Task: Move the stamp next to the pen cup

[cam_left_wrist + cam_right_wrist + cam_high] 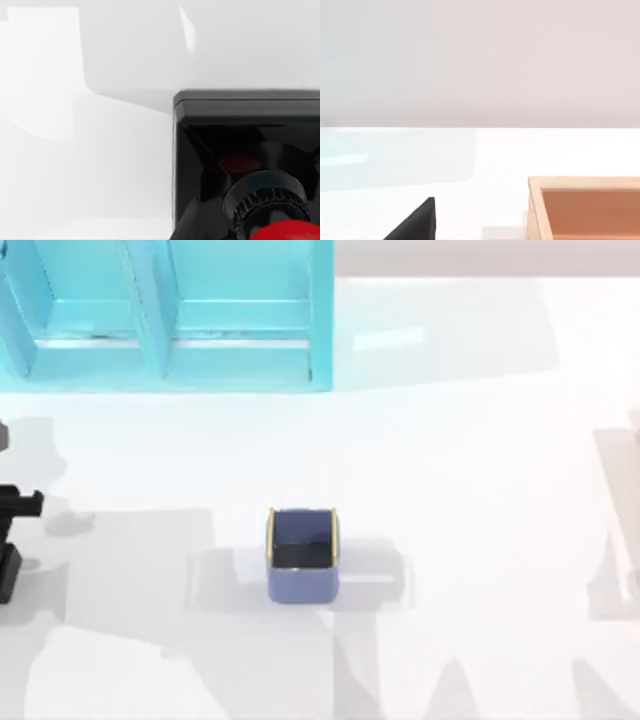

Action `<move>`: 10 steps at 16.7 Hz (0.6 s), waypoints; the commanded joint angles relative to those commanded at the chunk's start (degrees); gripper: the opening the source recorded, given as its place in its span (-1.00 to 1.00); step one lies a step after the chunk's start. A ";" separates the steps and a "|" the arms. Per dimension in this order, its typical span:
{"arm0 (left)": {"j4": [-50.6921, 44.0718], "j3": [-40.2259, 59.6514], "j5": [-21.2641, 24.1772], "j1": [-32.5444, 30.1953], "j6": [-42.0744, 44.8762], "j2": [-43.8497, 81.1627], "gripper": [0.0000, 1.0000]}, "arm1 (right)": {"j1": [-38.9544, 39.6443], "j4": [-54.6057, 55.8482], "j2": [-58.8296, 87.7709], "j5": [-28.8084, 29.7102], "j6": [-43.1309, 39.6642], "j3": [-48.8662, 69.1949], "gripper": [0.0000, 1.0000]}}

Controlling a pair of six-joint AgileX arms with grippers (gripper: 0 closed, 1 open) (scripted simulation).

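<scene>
The pen cup (303,555), a small periwinkle-blue square cup with a gold rim and dark inside, stands upright on the white table a little left of centre. The stamp (240,150) is a glossy black block with a ribbed dark neck and a red ball knob (285,232); it sits close under the left wrist camera on the white tabletop. Black parts of my left arm (12,540) show at the table's far left edge, well left of the cup. A black wedge of my right gripper (415,222) shows in the right wrist view.
A large turquoise shelf unit (170,315) stands along the back left of the table. A light wooden box (585,205) with an orange inside lies near my right gripper. White tabletop stretches around the cup on all sides.
</scene>
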 joint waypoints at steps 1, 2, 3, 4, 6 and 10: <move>0.00 0.00 0.00 0.00 0.00 0.00 -0.51 | 0.00 0.00 0.00 0.00 0.00 0.00 1.00; 0.00 0.00 0.00 0.00 0.00 0.00 -0.66 | 0.00 0.00 0.00 0.00 0.00 0.00 1.00; 0.00 0.00 0.00 0.00 0.00 0.00 -0.81 | 0.00 0.00 0.00 0.00 0.00 0.00 1.00; 0.00 0.00 0.00 0.00 0.00 0.00 -0.96 | 0.00 0.00 0.00 0.00 0.00 0.00 1.00; 0.00 0.00 0.00 0.00 0.00 0.00 -1.00 | 0.00 0.00 0.00 0.00 0.00 0.00 1.00; 0.00 0.00 0.00 0.00 0.00 0.00 -1.00 | 0.00 0.00 0.00 0.00 0.00 0.00 1.00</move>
